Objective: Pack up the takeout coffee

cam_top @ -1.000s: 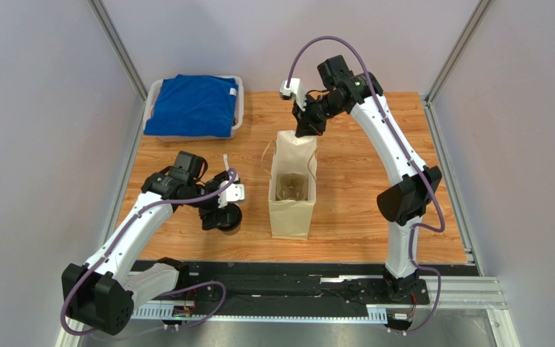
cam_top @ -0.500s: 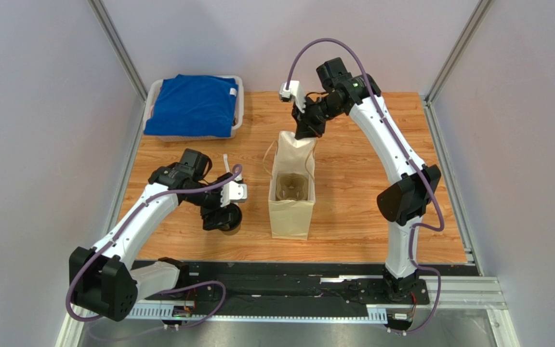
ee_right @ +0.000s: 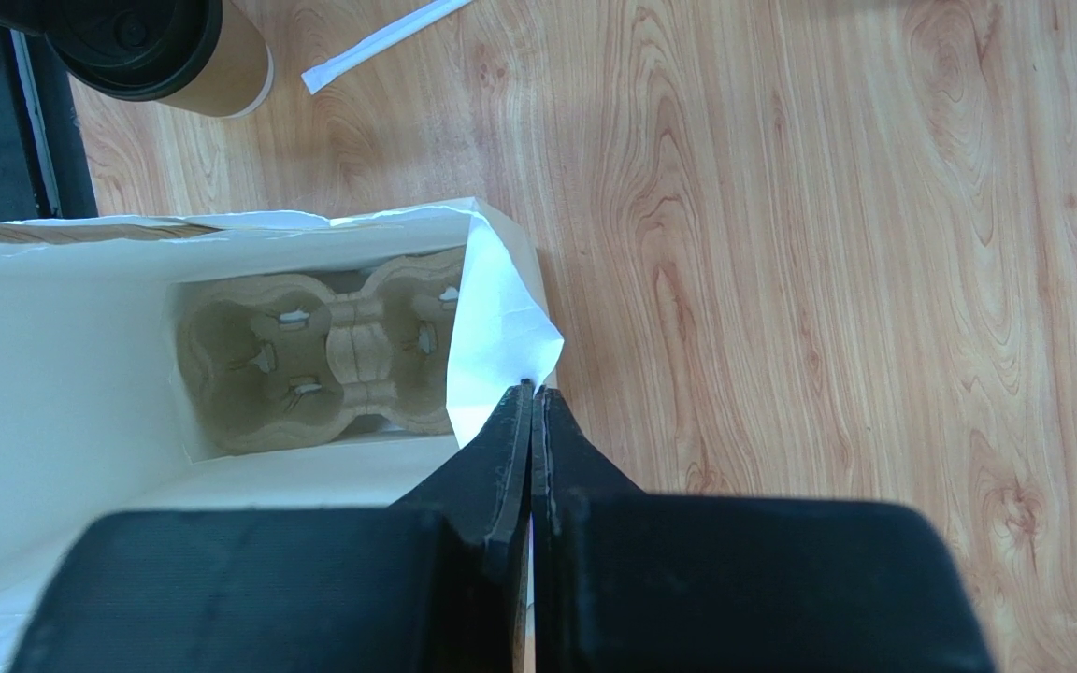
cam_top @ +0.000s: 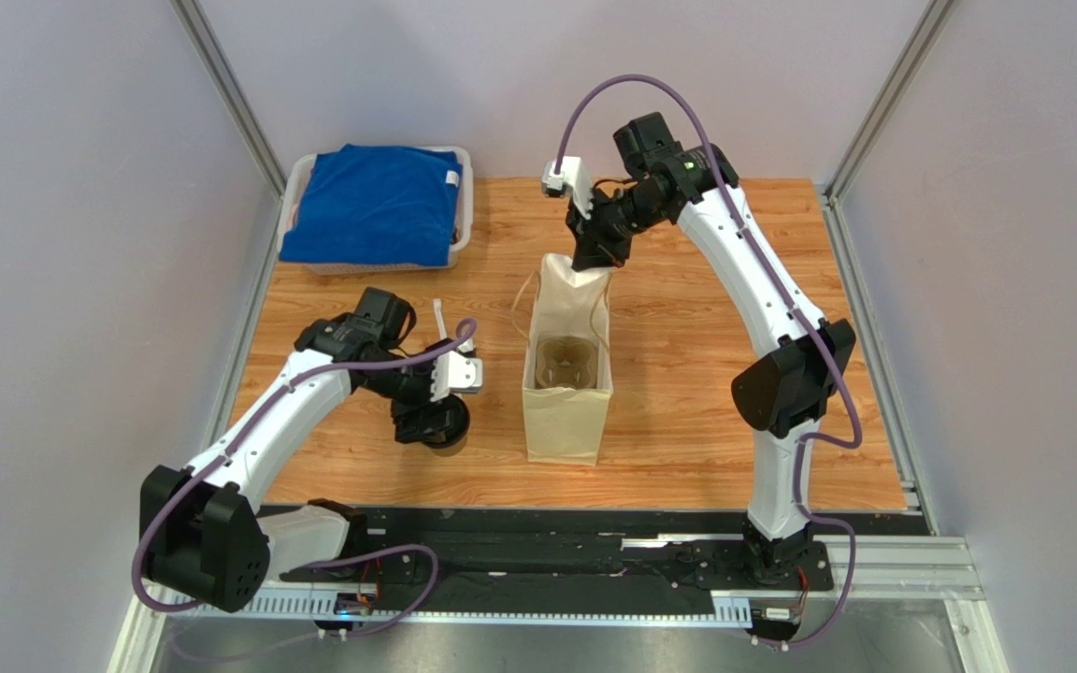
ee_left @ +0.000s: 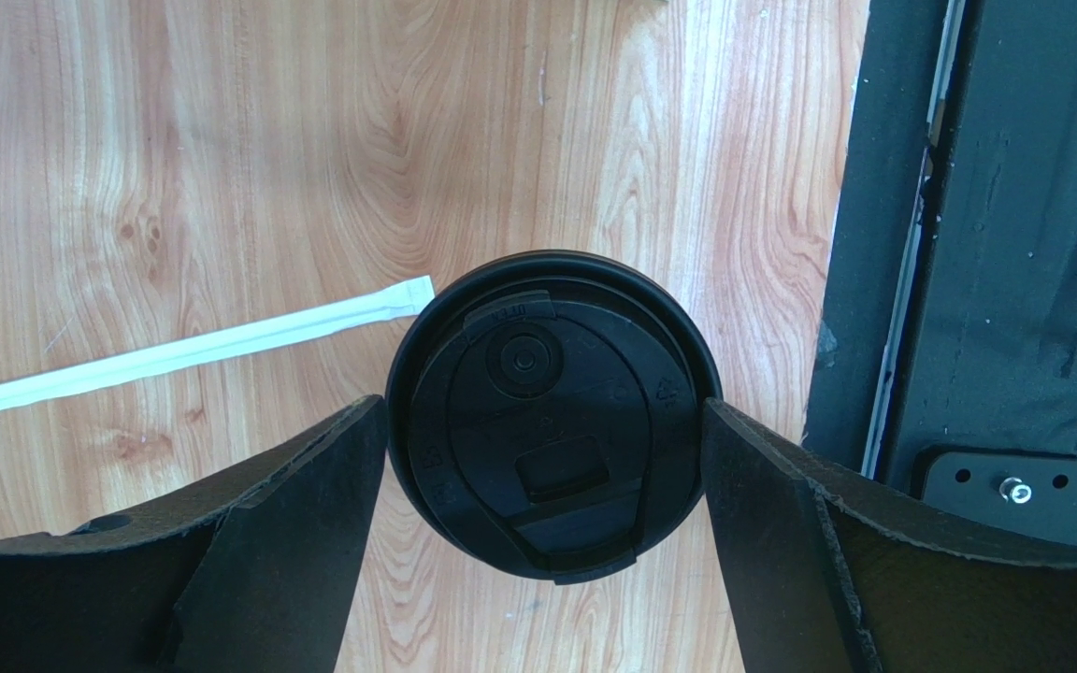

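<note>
The takeout coffee (ee_left: 553,414), a brown paper cup with a round black lid, stands on the wood table left of the bag (cam_top: 443,422). My left gripper (ee_left: 547,407) reaches down over it with its jaws wide; both fingers (ee_left: 348,477) touch the lid's rim. A pale paper bag (cam_top: 568,414) stands upright and open in the middle. My right gripper (ee_right: 532,396) is shut on the bag's far rim (ee_right: 502,302), holding it open. The cup also shows at the right wrist view's top left (ee_right: 172,49).
A moulded pulp cup tray (ee_right: 327,351) lies at the bottom of the bag. A thin white straw (ee_left: 179,351) lies on the table just beyond the cup. A bin with blue cloth (cam_top: 376,204) sits at the back left. The black base rail (ee_left: 980,281) runs close beside the cup.
The left arm has shifted slightly and its jaws have narrowed onto the cup's lid. The right gripper moved a little at first, then kept holding the bag rim.
</note>
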You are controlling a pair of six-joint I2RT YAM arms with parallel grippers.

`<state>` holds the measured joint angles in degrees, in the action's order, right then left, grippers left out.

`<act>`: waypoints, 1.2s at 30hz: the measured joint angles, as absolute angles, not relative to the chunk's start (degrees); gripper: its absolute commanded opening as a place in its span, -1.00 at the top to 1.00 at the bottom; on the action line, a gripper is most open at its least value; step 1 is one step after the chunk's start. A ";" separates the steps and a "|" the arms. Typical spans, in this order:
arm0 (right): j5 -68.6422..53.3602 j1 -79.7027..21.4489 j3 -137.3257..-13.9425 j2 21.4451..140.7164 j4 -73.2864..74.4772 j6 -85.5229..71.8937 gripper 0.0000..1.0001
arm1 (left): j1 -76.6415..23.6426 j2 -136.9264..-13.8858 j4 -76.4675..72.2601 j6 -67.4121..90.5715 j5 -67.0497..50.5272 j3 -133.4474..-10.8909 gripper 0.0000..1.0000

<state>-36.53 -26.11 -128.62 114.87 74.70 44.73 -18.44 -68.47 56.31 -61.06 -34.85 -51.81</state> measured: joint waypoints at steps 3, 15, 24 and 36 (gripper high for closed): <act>-36.51 -26.13 -128.60 114.87 74.67 44.49 1.00 | -18.74 -68.47 56.01 -61.14 -34.72 -51.51 -0.76; -36.53 -26.13 -128.38 114.87 74.52 43.90 1.00 | -19.07 -68.49 55.05 -62.33 -34.11 -50.70 -0.47; -36.51 -26.09 -126.21 113.80 73.80 42.04 1.00 | -19.11 -68.47 57.76 -60.34 -34.35 -52.18 0.26; -35.75 -24.80 -121.36 110.13 72.18 33.82 1.00 | -19.09 -71.81 65.25 -37.17 -35.88 -93.47 0.45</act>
